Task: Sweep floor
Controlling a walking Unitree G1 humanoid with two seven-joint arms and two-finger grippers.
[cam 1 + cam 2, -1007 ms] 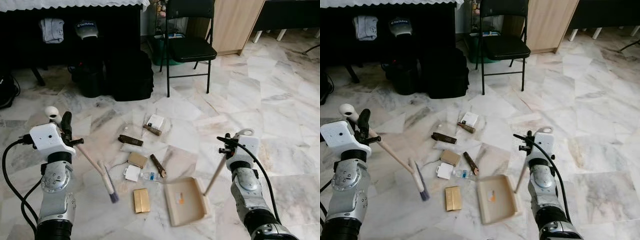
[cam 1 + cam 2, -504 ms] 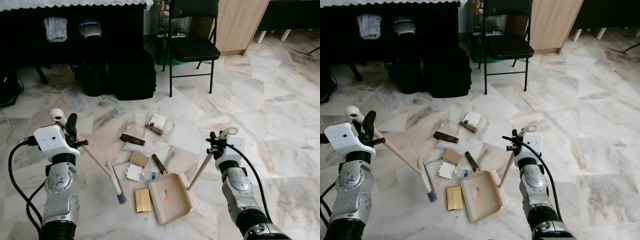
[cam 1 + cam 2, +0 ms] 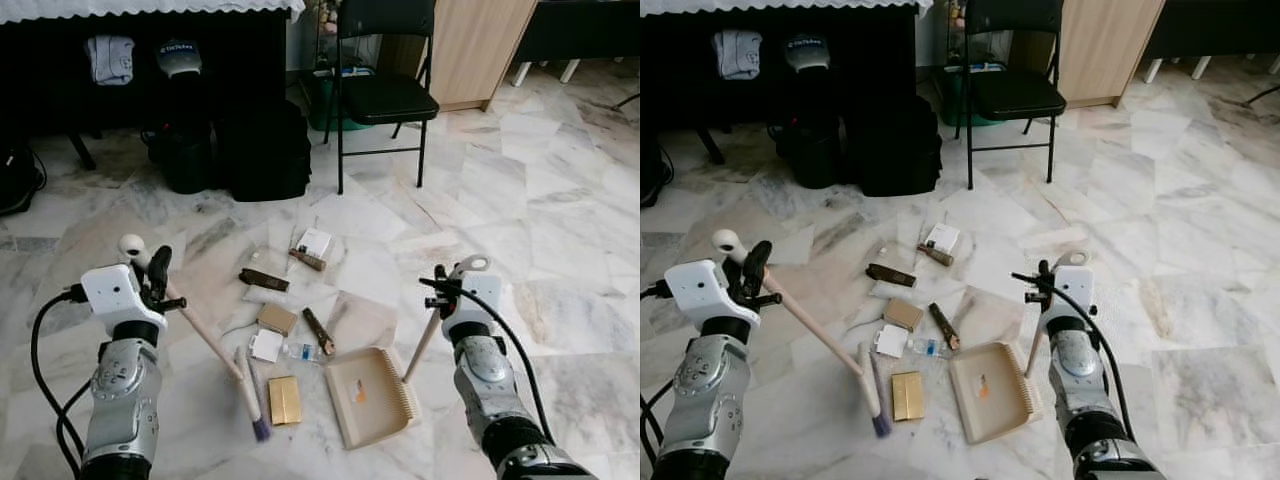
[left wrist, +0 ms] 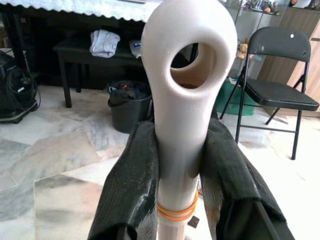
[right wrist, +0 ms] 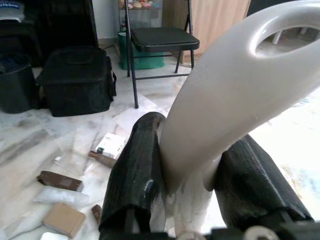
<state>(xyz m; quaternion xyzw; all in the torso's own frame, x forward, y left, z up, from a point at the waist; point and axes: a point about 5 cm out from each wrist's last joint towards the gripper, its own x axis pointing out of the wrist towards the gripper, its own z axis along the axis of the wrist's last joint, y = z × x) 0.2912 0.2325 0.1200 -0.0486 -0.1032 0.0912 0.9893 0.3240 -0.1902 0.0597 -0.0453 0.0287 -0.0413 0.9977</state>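
Left claw grips the broom, right claw the dustpan; most litter seemingly remains unswept.

A lived-in room of a home: a polished marble-tile floor, a black folding chair beside a wooden cabinet, a desk with a white scalloped cloth, and beneath it a black bag, a bucket and folded clothes.
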